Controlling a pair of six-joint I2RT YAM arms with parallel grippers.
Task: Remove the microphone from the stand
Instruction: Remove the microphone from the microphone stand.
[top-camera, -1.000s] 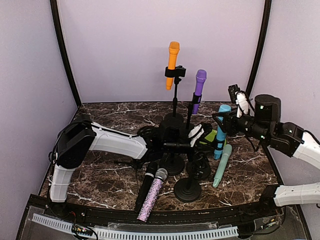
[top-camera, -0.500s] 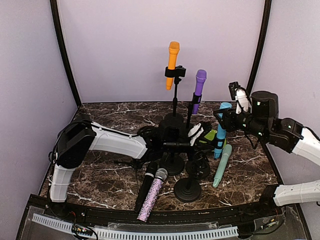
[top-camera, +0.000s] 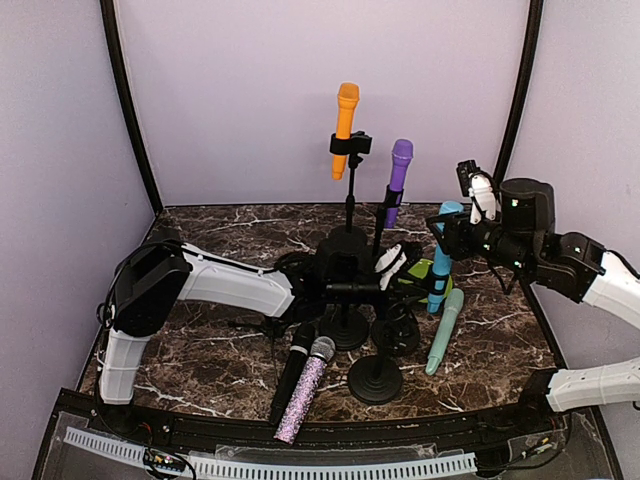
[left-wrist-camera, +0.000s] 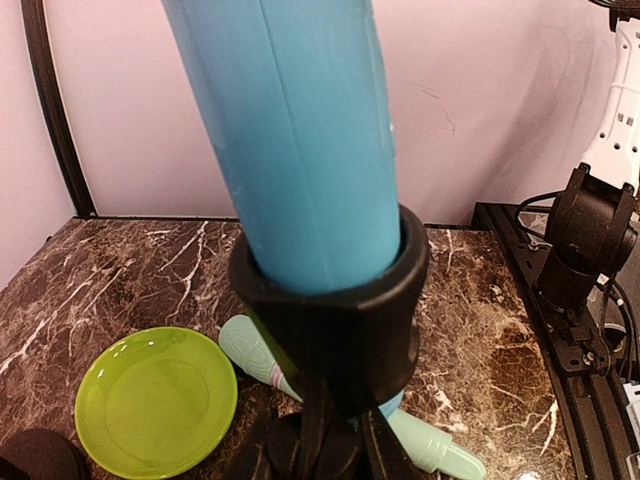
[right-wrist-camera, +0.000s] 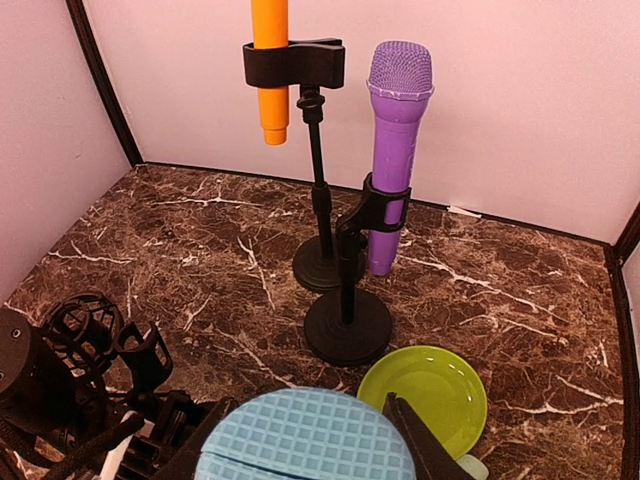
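**Top external view.** Item: blue microphone (top-camera: 440, 262), near the right edge of the tabletop (top-camera: 230, 225), about midway between the near and far edges. Its long axis is close to upright with the head uppermost, leaning slightly toward the far edge. The right tool (top-camera: 447, 232) sits at the head end, and the right arm is plainly the nearer one. The left tool (top-camera: 395, 262) reaches in low from the left, just beside the lower body; whether its jaws are apart or together cannot be told here. Also present: orange microphone (top-camera: 345, 120) and purple microphone (top-camera: 398, 175), each on its own stand toward the far edge.

**Left wrist view.** The blue microphone's body (left-wrist-camera: 300, 130) is seated in a black clip (left-wrist-camera: 335, 300) on top of the stand (left-wrist-camera: 338, 395), and rises up and slightly left out of it. The left tool's own fingers show at the bottom, just below the clip. A mint microphone (left-wrist-camera: 260, 355) and a green plate (left-wrist-camera: 155, 400) lie behind on the tabletop.

**Right wrist view.** The blue grille (right-wrist-camera: 305, 435) sits directly under the camera, with dark fingers (right-wrist-camera: 415, 450) pressed to both of its sides, so the right tool is clamped on the head.

**Judgement.** The clip lies below the grip, so the microphone should come free along its own axis, upward and away from the clip.
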